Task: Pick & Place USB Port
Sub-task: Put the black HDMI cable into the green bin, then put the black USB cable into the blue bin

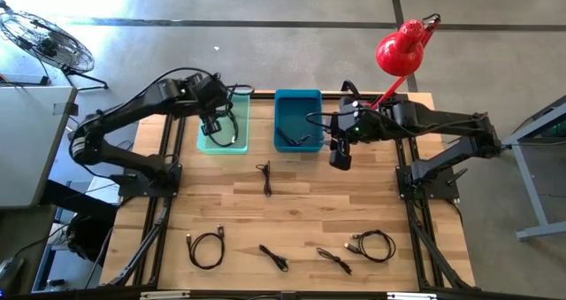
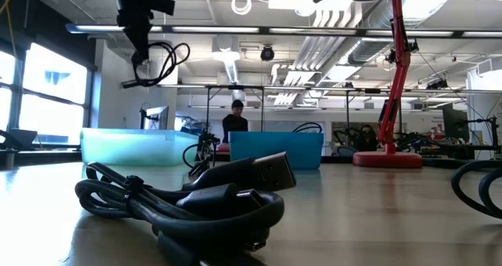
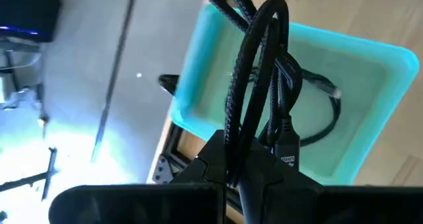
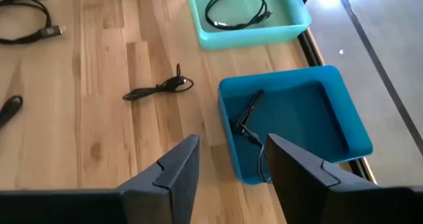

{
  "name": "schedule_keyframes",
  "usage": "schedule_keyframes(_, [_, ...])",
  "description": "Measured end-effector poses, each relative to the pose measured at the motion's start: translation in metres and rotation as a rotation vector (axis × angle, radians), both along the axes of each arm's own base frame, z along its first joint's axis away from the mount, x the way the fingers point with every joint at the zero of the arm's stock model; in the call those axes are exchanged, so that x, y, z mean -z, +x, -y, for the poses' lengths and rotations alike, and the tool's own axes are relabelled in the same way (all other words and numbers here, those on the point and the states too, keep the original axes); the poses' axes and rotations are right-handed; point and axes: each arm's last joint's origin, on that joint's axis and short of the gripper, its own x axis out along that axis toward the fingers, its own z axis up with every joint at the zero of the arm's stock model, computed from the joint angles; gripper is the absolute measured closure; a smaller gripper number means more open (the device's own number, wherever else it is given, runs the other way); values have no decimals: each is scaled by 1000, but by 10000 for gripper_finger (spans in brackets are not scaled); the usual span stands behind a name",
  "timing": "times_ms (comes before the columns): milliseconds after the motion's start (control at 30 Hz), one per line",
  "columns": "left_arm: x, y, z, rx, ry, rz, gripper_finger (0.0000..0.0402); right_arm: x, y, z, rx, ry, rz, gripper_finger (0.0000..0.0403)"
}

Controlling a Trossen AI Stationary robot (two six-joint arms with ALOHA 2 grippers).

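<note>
- Fingers first: the left gripper (image 3: 254, 168) is clamped tight on a looped black cable (image 3: 254, 85), dangling it right above the light teal bin (image 1: 224, 123).
- That bin already has one coiled cable (image 4: 236, 9) lying on its floor, directly under the hanging one.
- Over to the right gripper (image 4: 228, 161), hovering beside the dark blue bin (image 4: 310, 118), which sits just right of the teal bin: its fingers stand apart with nothing between them.
- A thin cable (image 4: 248, 121) lies inside the dark blue bin, against the wall facing the table's near edge.
- More cables wait on the wooden table (image 1: 309, 211), well away from the teal bin: one short cable (image 1: 265, 176) just in front of it, four more along the near edge.
- Risk now: the loop hangs wide, so on release part of it could drape over the teal bin's rim and slide out onto the table.
- Another worry: the stiff braid might snag on a finger and get dragged back up.
- Hard to read: the left fingertips are buried behind the cable, and the plug types are too small to make out.
- In the low view the right arm is nearly all cut off.
</note>
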Motion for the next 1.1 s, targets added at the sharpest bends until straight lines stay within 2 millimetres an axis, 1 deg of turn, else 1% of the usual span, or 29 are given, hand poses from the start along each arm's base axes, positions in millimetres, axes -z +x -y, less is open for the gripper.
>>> schedule_keyframes(233, [25,17,-31,47,-116,-95,394,2,-2,0,-1,-6,-28,249])
schedule_keyframes(333, [36,21,-43,66,-172,-134,394,3,-3,0,-4,-5,-43,248])
schedule_keyframes(433, [47,24,-54,74,-249,-136,392,5,-6,0,0,-1,-78,248])
schedule_keyframes(500, [52,24,-60,59,-273,-139,378,7,-8,0,1,1,-106,248])
schedule_keyframes(600, [58,25,-66,36,-277,-175,339,8,-10,0,9,5,-131,251])
schedule_keyframes(933, [58,28,-63,35,-250,-194,229,7,-8,1,-12,-23,-120,252])
schedule_keyframes(1033, [58,30,-57,61,-260,-205,206,7,-8,1,-15,-26,-121,252])
schedule_keyframes(1100, [54,30,-48,103,-277,-208,197,7,-8,1,-12,-29,-122,253])
